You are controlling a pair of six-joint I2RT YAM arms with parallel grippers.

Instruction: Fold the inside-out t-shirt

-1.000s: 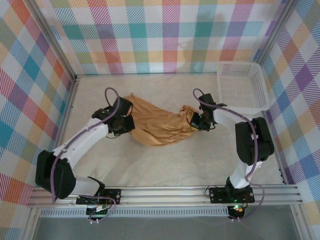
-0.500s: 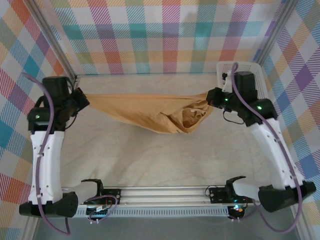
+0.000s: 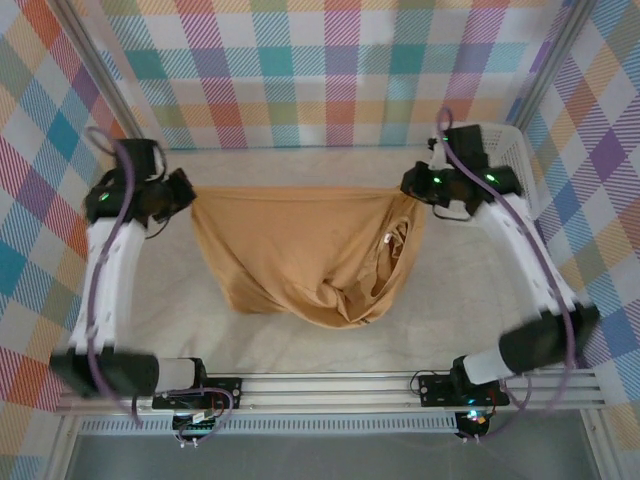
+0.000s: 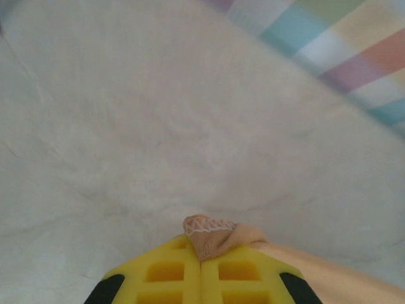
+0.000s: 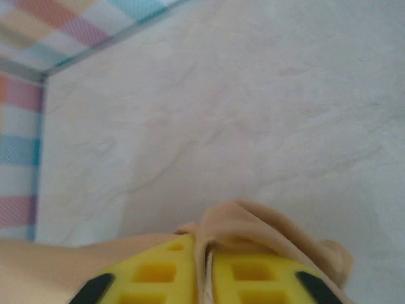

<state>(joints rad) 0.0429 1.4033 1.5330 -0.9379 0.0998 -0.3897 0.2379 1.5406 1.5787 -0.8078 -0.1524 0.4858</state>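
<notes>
Tan t-shirt [image 3: 300, 250] — soft, creased cloth — hangs sagging, baggy.

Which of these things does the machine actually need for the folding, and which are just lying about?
In the job: t-shirt; left jaws and right jaws, each pinching an edge of it.
Lying about: basket, white mesh, in the far right corner, behind the right arm.

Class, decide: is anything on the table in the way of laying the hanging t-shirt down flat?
Nothing visible. The t-shirt hangs between the left hand and right hand over the table; the white basket sits in the far right corner.
</notes>
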